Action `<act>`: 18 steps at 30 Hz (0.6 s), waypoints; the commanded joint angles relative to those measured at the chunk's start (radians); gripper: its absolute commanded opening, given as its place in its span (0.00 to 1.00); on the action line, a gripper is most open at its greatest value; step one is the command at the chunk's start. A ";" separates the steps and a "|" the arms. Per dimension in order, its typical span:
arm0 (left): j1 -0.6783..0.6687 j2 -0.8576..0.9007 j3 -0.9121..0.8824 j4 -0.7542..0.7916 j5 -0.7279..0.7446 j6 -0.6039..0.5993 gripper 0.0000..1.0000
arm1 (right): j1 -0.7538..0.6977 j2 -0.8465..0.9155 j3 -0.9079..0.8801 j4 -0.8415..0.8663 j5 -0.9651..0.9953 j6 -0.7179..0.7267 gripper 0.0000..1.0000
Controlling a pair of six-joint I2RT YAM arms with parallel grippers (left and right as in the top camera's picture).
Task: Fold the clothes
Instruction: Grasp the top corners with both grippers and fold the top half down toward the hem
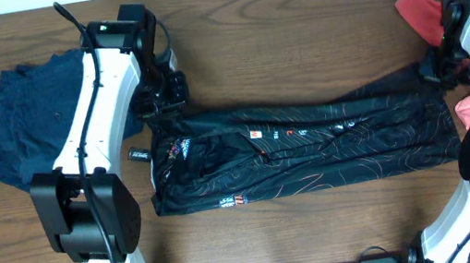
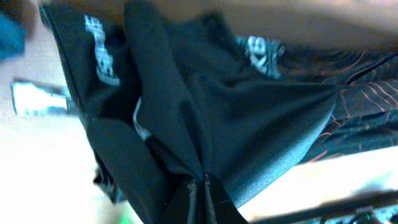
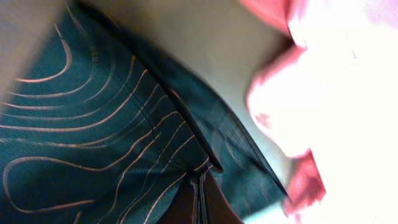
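The jersey (image 1: 311,143) lies mid-table as a long band running left to right, logos up. Its near edge rests flat on the wood in front of the arm bases. Along its far edge each arm has a corner: the left gripper (image 1: 165,100) at the far-left one, the right gripper (image 1: 436,71) at the far-right one. Both wrist views show the fingers pressed together with black cloth gathered into the pinch, so I judge each gripper clamped on the jersey (the left view is blurred, but the folds run straight into the closed tips). Near the right gripper a dark flap angles up off the table (image 1: 292,11); near the left one the cloth bunches. Farther out, the navy pile (image 1: 24,126) sits at the left beyond the left arm, and the coral shirts (image 1: 418,11) lie at the far-right corner and down the right edge, just beside the right gripper.

The step in hand looks like a lengthwise fold, with the far edge pinched at both ends. The next move calls for both arms to lay that edge down evenly and let go, keeping it taut so the band does not skew. The right arm must also stay clear of the coral shirts.
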State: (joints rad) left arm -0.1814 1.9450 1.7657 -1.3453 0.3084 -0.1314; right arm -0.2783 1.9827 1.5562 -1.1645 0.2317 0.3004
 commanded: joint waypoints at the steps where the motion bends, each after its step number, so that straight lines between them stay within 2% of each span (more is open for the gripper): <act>1: 0.001 0.008 -0.032 -0.025 -0.003 -0.001 0.06 | -0.024 -0.019 0.001 -0.066 0.094 -0.018 0.01; 8: 0.001 0.008 -0.101 -0.027 -0.003 -0.001 0.06 | -0.043 -0.019 0.001 -0.174 0.162 -0.018 0.01; 18: -0.002 0.008 -0.144 -0.081 -0.002 -0.002 0.06 | -0.096 -0.019 0.001 -0.269 0.160 -0.047 0.01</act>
State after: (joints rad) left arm -0.1814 1.9450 1.6329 -1.4071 0.3119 -0.1314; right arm -0.3485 1.9827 1.5555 -1.4258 0.3531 0.2729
